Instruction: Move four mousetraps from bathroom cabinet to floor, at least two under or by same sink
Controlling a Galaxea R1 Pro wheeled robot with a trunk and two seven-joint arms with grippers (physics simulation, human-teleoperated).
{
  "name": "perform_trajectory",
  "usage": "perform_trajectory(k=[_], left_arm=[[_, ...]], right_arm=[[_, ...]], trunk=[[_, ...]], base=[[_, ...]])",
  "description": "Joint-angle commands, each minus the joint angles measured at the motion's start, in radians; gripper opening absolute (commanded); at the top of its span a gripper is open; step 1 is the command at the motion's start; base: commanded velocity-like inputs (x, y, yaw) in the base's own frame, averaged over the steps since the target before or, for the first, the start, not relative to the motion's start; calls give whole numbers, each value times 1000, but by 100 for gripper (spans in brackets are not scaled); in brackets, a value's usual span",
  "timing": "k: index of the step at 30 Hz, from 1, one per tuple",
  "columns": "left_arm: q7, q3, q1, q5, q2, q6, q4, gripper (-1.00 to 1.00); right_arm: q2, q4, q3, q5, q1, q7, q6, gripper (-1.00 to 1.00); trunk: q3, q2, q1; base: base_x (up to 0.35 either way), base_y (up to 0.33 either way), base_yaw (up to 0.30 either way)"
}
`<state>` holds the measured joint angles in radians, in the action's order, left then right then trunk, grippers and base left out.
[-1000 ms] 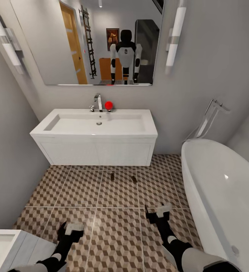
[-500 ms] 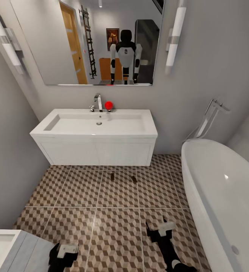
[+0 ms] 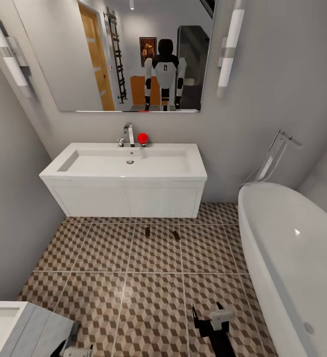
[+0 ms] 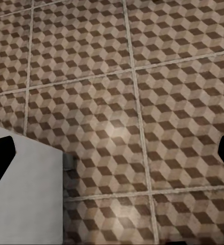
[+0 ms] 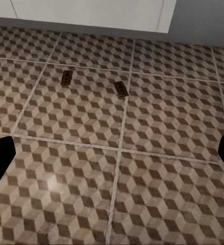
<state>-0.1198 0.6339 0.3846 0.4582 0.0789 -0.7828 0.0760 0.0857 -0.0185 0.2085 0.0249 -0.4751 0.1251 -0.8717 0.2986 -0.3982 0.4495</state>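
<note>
Two mousetraps point(image 3: 147, 231) point(image 3: 175, 234) lie on the floor point(image 3: 103, 248) just before the sink point(image 3: 128, 163). Both grippers point(image 5: 112, 153) point(image 4: 112, 153) hover spread wide, holding nothing.

Right gripper point(image 3: 212, 317) hangs low, jaws spread wide and empty.

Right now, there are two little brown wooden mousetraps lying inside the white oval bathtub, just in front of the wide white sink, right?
Not quite. The two little brown wooden mousetraps lie on the cube-patterned tiled floor, not inside the white oval bathtub. They are indeed just in front of the wide white sink. The head view shows this.
</note>
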Motion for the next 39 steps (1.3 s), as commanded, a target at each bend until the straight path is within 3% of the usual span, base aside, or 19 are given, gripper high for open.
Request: perform_trajectory(k=[1, 39], left_arm=[[-6, 9, -2, 0, 2, -7, 2, 100], [-3, 7, -13, 11, -8, -9, 2, 100]], right_arm=[[0, 1, 8, 3, 1, 11, -3, 100], [-1, 0, 6, 1, 10, 16, 2, 100]], trunk=[[2, -2, 1], [2, -2, 1]], base=[[0, 0, 0], [0, 0, 0]])
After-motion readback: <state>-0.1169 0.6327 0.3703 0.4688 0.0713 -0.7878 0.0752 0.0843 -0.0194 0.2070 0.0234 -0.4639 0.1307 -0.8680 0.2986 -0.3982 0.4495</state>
